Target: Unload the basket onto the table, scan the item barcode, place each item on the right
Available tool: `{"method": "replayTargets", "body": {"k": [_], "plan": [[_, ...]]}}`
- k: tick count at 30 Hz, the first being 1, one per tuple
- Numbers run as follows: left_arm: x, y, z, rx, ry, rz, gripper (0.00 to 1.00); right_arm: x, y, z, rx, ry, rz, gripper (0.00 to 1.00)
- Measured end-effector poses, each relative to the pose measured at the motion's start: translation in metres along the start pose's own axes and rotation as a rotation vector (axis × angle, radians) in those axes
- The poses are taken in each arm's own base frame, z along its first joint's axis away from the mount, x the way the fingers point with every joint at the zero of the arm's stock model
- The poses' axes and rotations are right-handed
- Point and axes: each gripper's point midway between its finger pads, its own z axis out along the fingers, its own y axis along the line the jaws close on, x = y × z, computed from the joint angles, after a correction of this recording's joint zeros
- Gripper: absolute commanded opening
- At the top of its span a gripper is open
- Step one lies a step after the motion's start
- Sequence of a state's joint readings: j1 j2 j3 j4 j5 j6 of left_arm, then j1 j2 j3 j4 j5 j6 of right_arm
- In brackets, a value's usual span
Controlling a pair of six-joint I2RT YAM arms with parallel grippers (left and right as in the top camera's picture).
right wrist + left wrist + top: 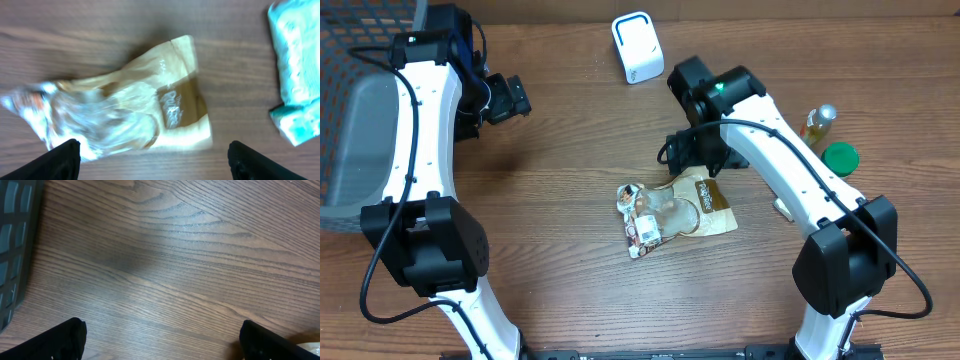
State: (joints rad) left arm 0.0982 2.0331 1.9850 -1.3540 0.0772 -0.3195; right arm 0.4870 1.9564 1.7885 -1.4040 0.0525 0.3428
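We count one bag [675, 212], one scanner [637, 47] and one bottle [817, 122] on the desk [570, 200]; left claw [162, 337] and right claw [153, 155] both gape, empty.

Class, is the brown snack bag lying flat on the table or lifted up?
Lying down: the bag rests on the table, with the open right gripper above it.

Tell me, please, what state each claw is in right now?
Left claw: open, holding nothing.
Right claw: open, over the snack bag, not gripping it.
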Motion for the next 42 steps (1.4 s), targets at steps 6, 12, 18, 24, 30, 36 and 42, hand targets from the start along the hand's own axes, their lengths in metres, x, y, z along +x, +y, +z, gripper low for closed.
{"method": "replayTargets", "body": {"k": [6,12,18,24,30,36,42], "plan": [[0.000,0.000,0.000,0.000,0.000,0.000,1.00,-0.001,0.017,-0.003,-0.062,-0.008,0.004,1.00],[0.000,0.000,0.000,0.000,0.000,0.000,1.00,0.001,0.046,-0.006,-0.190,0.002,-0.019,0.90],[0.000,0.000,0.000,0.000,0.000,0.000,0.99,-0.001,0.068,-0.002,-0.255,-0.018,-0.046,0.28],[0.000,0.000,0.000,0.000,0.000,0.000,0.99,0.023,0.107,0.025,-0.304,-0.003,-0.139,0.10],[0.000,0.000,0.000,0.000,0.001,0.000,1.00,0.074,0.154,0.060,-0.365,0.047,-0.273,0.06],[0.000,0.000,0.000,0.000,0.000,0.000,1.00,0.100,0.177,0.078,-0.380,0.042,-0.322,0.06],[0.000,0.000,0.000,0.000,0.000,0.000,1.00,0.081,0.161,0.083,-0.281,-0.034,-0.249,0.06]]}}
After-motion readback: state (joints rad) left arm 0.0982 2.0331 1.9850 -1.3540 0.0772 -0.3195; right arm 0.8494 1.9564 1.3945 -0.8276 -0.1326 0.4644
